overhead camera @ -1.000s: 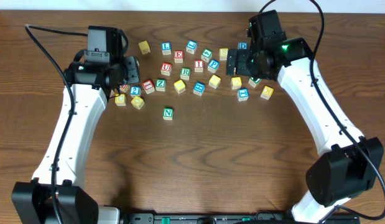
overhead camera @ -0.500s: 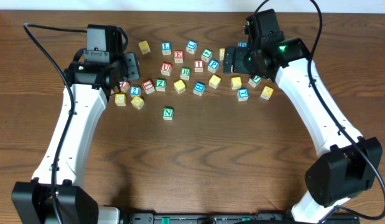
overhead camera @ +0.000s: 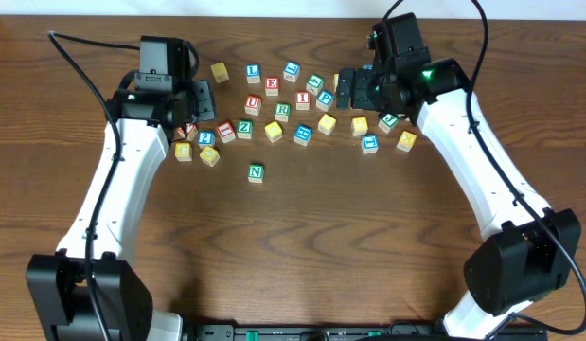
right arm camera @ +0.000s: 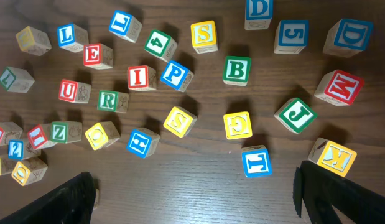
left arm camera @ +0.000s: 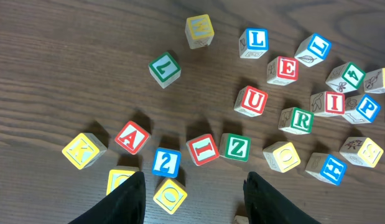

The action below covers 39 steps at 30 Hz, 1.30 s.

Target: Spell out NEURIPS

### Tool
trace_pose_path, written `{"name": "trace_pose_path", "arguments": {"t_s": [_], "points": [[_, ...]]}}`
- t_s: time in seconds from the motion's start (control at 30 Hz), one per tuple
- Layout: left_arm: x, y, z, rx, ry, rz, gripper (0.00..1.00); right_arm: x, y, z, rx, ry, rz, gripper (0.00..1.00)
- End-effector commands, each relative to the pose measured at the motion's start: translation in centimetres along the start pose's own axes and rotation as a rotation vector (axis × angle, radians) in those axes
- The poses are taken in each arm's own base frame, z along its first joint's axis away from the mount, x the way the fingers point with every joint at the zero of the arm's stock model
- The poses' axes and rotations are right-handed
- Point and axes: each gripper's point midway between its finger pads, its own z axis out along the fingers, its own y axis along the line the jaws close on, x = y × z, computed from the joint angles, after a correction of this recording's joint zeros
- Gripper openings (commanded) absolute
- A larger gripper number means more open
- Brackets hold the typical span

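One letter laid, six to go: only the N block [overhead camera: 256, 172] stands apart on the tabletop [overhead camera: 321, 246].
Beyond the N block, toward the far edge, the E block [overhead camera: 272, 86], U block [overhead camera: 252, 104], R block [overhead camera: 282, 111], I block [overhead camera: 302, 100] and P block [overhead camera: 324, 98] sit mixed into the scattered cluster, with the S block [right arm camera: 203, 33] farther right. None is lined up beside N, so the word looks barely begun. The left end effector [left arm camera: 193, 180] and right end effector [right arm camera: 193, 177] hover over that cluster, the left half open and the right spread wide, both empty.
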Motion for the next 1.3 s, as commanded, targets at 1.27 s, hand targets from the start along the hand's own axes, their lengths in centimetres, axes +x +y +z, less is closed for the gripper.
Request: {"name": "trace_pose_path", "arguments": {"t_s": [1.27], "points": [[-0.2,-1.0,0.0,0.009,0.0,0.04,0.5,0.4,0.0,-0.1,0.015,0.018,-0.003,0.99]]}}
